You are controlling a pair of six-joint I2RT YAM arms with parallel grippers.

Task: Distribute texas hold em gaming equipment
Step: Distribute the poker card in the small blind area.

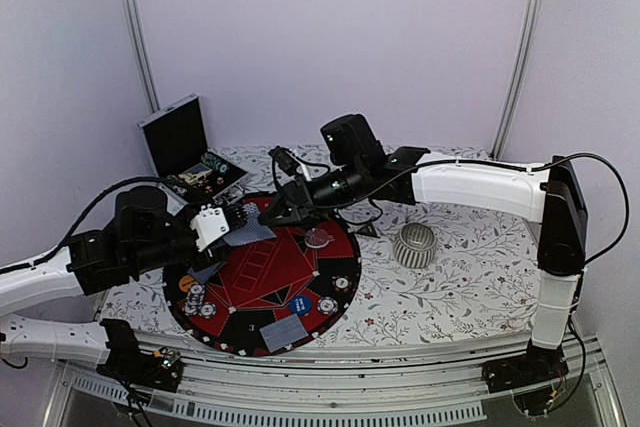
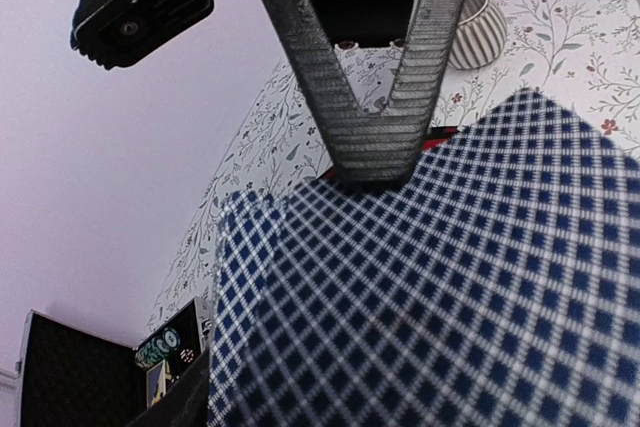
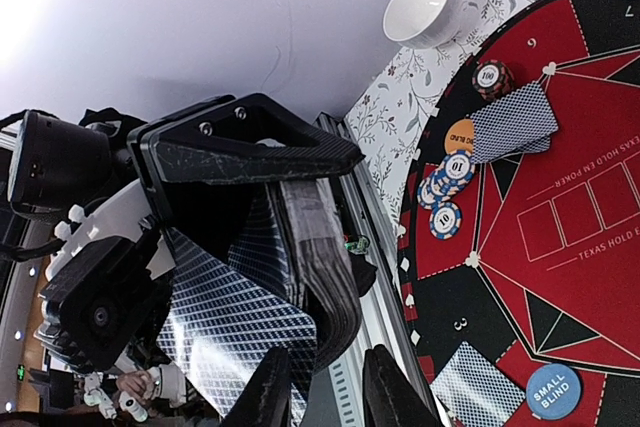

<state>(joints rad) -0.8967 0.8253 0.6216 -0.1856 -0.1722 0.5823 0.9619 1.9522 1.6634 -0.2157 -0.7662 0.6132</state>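
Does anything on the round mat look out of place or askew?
Only a small thing: on the left side of the mat, the cards lie fanned and cover the edge of the orange disc. Nothing looks spilled or damaged.

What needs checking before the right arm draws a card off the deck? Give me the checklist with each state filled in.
1. Left tool clamped on the deck: ok.
2. Right tool lined up at the deck's edge: ok.
3. Right tool pinching one card only: cannot tell; the contact is hidden.
4. Deck held up off the mat: ok.
5. Dealt cards lying flat on the mat, away from the handover: ok.
6. Clearance over the clear disc lying under the right arm: cannot tell.
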